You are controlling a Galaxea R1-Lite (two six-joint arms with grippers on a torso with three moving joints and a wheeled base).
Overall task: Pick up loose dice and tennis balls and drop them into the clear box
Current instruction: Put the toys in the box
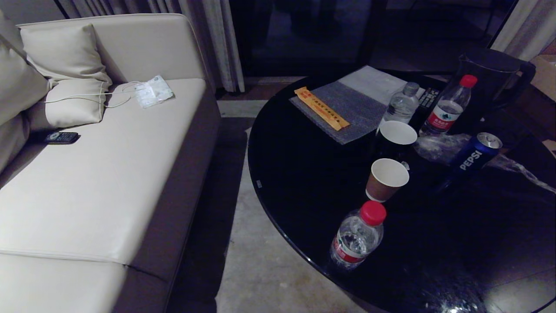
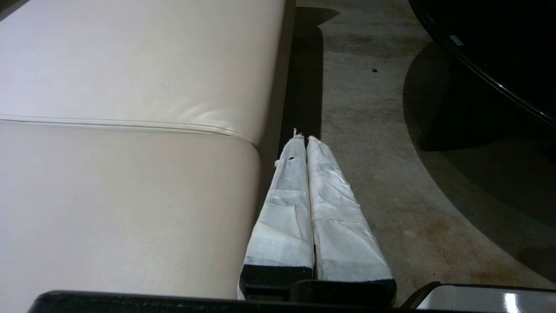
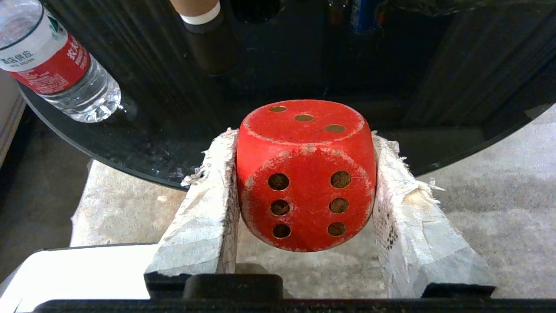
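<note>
In the right wrist view a red die with dark pips sits clamped between the two white-wrapped fingers of my right gripper, held in the air just short of the round black table's edge. My left gripper is shut with nothing in it, parked high above the floor beside the sofa front. Neither arm shows in the head view. The tennis balls and the clear box are out of view in all three views.
The round black table carries water bottles, two paper cups, a Pepsi can, a grey mat, a kettle and crumpled plastic. A beige sofa with cushions stands on the left. Bare concrete floor runs between them.
</note>
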